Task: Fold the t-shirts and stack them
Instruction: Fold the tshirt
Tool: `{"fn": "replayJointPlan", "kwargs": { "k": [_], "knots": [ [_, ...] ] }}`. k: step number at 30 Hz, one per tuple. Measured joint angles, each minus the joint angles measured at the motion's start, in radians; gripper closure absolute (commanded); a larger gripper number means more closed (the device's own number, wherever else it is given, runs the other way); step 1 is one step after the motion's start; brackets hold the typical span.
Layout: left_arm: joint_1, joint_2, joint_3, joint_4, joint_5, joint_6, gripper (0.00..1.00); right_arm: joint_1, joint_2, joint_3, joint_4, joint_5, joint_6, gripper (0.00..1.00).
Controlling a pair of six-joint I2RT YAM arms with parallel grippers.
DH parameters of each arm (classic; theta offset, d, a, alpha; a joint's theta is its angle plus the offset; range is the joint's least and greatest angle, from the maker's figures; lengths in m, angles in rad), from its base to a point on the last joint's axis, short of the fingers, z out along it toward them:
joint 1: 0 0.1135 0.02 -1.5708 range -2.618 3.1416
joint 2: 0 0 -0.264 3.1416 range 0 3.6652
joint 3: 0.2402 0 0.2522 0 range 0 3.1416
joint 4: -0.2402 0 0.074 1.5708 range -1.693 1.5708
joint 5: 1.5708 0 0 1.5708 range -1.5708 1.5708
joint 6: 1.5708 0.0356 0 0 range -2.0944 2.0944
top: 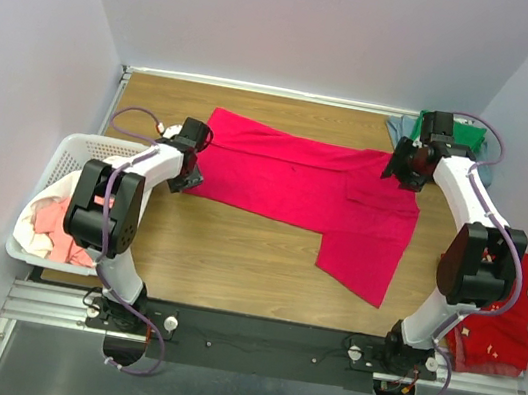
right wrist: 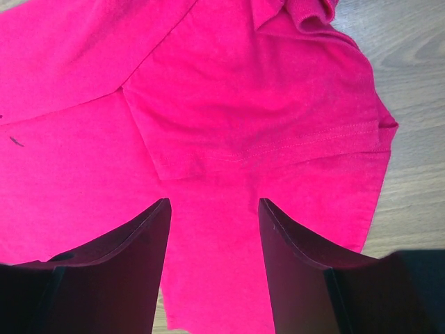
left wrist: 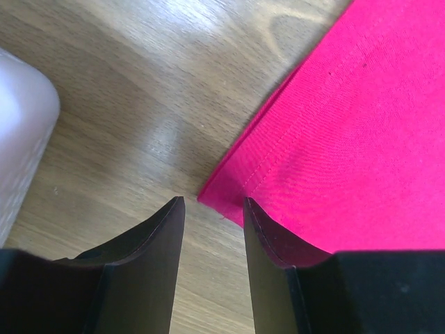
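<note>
1. The crimson-pink t-shirt (top: 306, 186) lies spread flat on the wooden table (top: 233, 258) between the two grippers. Its body runs from one gripper to the other, and one part reaches down toward the arm bases on the right gripper's side.
2. The left gripper (left wrist: 213, 203) is at the shirt's left end, low over the table. Its jaws stand partly apart and nothing is between them.
3. In the left wrist view a stitched hem corner (left wrist: 229, 188) of the shirt lies just ahead of the gap between the fingers (left wrist: 149, 261). The right-hand finger is over the cloth edge and the left-hand one is over bare wood. I cannot tell if either one touches.
4. The right gripper (right wrist: 214, 203) is over the shirt's far right part, jaws wide apart and holding nothing.
5. Straight ahead of its fingers (right wrist: 306, 271) is a folded-over layer with a seamed edge. The cloth fills the view to the left, and bare table shows to the right.
6. Beyond the right gripper, in the far corner, lie a green t-shirt (top: 469, 137) and a grey-blue t-shirt (top: 400, 129).
7. Outward of the left arm sits a white lattice basket (top: 54, 168) holding a salmon-pink t-shirt (top: 58, 216) and a white t-shirt (top: 33, 232).
8. A red patterned cloth (top: 500, 333) lies by the right arm's base.
</note>
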Motion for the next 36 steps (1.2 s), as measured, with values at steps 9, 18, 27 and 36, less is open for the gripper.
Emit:
{"fn": "replayJointPlan", "kwargs": {
  "k": [9, 18, 27, 36],
  "knots": [
    [0.003, 0.031, -0.011, 0.043, 0.034, 0.031, 0.53, 0.0, 0.0, 0.0, 0.0, -0.001, 0.008, 0.39],
    [0.01, 0.043, -0.004, 0.073, 0.042, 0.053, 1.0, 0.0, 0.0, -0.002, 0.0, 0.0, 0.016, 0.39],
    [0.01, 0.031, 0.062, 0.003, 0.04, 0.057, 1.0, 0.0, -0.081, -0.172, 0.001, 0.011, 0.053, 0.46],
    [0.007, -0.039, 0.246, -0.015, 0.028, 0.098, 1.0, 0.0, -0.48, -0.464, -0.084, 0.014, 0.12, 0.49]
  ]
}}
